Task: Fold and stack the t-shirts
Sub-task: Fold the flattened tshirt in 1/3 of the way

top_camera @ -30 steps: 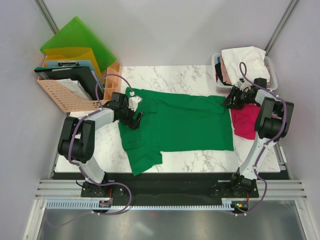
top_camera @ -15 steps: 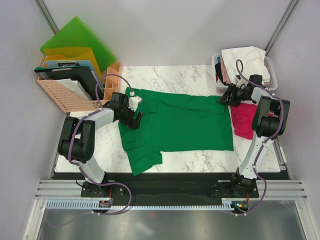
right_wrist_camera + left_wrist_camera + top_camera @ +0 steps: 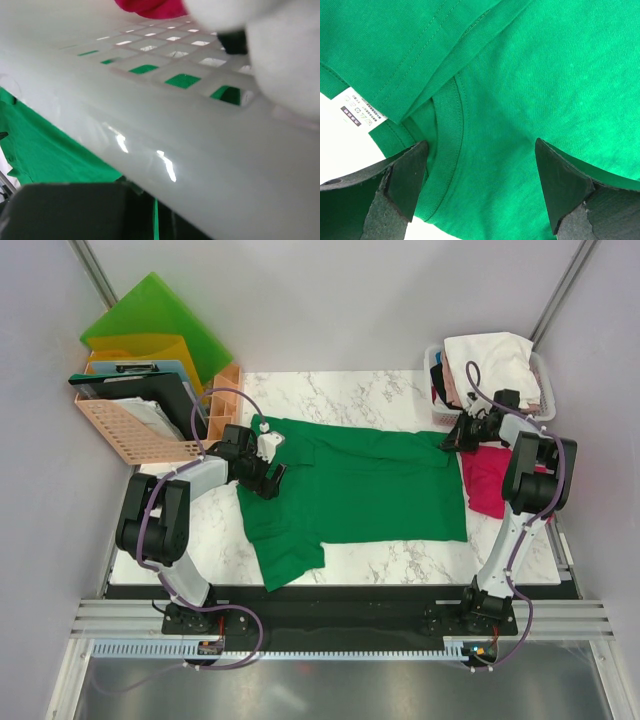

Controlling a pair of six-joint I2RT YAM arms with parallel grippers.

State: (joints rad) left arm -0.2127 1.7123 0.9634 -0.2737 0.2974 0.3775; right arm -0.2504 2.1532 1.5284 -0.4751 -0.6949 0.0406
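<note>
A deep green t-shirt [image 3: 360,485] lies spread flat across the marble table, one sleeve hanging toward the near edge. My left gripper [image 3: 270,472] hovers open over its neck end. In the left wrist view the two fingers [image 3: 480,145] straddle the ribbed collar [image 3: 447,130] without pinching it. My right gripper [image 3: 452,440] is at the shirt's far right corner, against the basket. It is shut [image 3: 155,210], with a thin strip of green cloth showing between the dark fingers. A magenta-red t-shirt [image 3: 490,485] lies crumpled under the right arm.
A white plastic basket [image 3: 431,362] at the back right holds a white t-shirt [image 3: 490,360] and other clothes; its wall [image 3: 175,135] fills the right wrist view. An orange rack [image 3: 130,430] with folders stands at the back left. A white care label [image 3: 360,111] shows by the collar.
The right gripper has shifted a little to the left and closed at the green shirt's far right corner. The left arm and the shirt have not moved.
</note>
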